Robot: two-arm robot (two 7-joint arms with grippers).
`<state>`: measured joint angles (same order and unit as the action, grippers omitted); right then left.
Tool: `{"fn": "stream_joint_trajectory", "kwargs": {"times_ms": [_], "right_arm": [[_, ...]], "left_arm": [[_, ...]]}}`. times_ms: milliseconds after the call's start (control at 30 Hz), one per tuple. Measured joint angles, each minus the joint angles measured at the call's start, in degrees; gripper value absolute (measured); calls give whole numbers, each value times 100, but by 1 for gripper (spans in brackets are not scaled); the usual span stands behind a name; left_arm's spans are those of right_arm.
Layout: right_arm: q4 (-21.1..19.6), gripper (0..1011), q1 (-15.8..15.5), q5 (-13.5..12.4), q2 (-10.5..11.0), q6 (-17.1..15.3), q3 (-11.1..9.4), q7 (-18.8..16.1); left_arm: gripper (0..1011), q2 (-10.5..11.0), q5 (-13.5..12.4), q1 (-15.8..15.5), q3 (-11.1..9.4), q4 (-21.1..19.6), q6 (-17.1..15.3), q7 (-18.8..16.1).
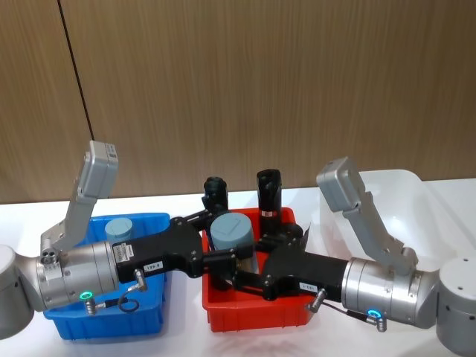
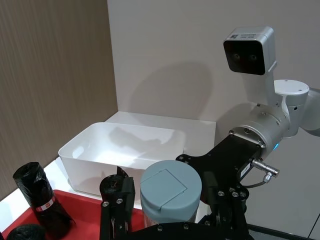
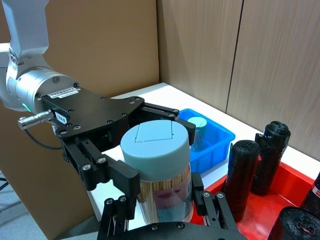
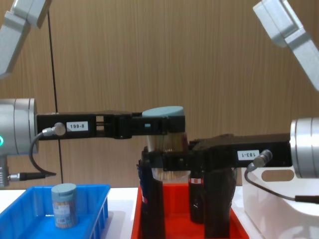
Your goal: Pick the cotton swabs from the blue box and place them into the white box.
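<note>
Handing over mid-air: left gripper (image 4: 162,124) is letting go of the cotton swabs tub (image 1: 232,232) near its lid. Right gripper (image 4: 169,159) holds it just below. Next: right carries it toward the white box (image 1: 416,195) beyond it.

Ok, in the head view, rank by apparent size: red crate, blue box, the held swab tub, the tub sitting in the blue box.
Largest: blue box and red crate, alike and both partly covered by arms, so unranked.
Next: held swab tub, though raised nearer the camera.
Smallest: tub in the blue box.
</note>
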<state>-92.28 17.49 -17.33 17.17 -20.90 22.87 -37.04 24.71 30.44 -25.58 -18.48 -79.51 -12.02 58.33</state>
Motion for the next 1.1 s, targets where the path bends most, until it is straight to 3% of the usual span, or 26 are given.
{"fn": "stream_joint_trajectory", "kwargs": {"times_ms": [233,667,1100], "right_arm": [[-50,648,-28,-73,47,29,-5,40],[-98,648,-112,-228,219,130,-110,290],[9,648,-172,-487,519,323,-409,787]], "left_arm": [[1004,0,-1,0,0,0,0,0],[1004,0,-2,0,0,0,-1,1],[1004,0,-1,0,0,0,-1,1]]}}
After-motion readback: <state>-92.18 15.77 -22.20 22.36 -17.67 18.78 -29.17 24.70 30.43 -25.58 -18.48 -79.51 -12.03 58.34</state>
